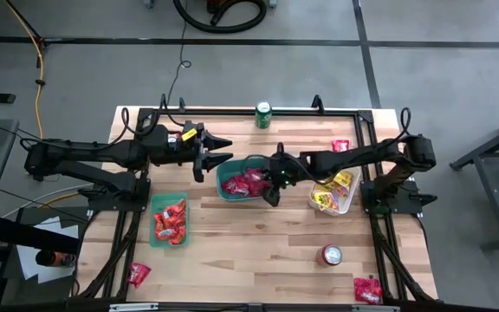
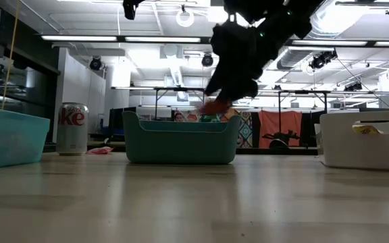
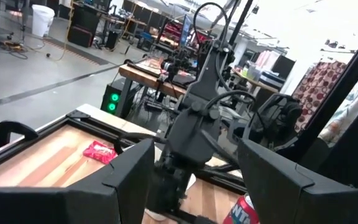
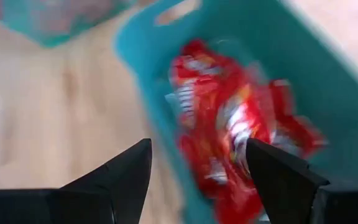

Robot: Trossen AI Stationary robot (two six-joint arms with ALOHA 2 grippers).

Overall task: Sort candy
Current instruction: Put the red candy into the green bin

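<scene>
A pale wooden plank table (image 1: 258, 251) in a dark frame stands on a grey workshop floor. Going left to right: the left tool (image 1: 217, 153) hovers above the table with its fingers apart and empty. Just beside it, the right tool (image 1: 271, 192) hangs over the edge of a teal plastic bin (image 1: 225, 178) of shiny red wrapped candy packets (image 1: 245, 182), its fingers spread with nothing between them. Beyond the right tool sits a white plastic bin (image 1: 346, 201) of yellow packets (image 1: 327, 192).

This looks like the moment after a drop into the teal bin. Loose red packets (image 1: 368, 289) lie well away, near the table's edges; the next move calls for travelling to one and closing on it flat.
</scene>
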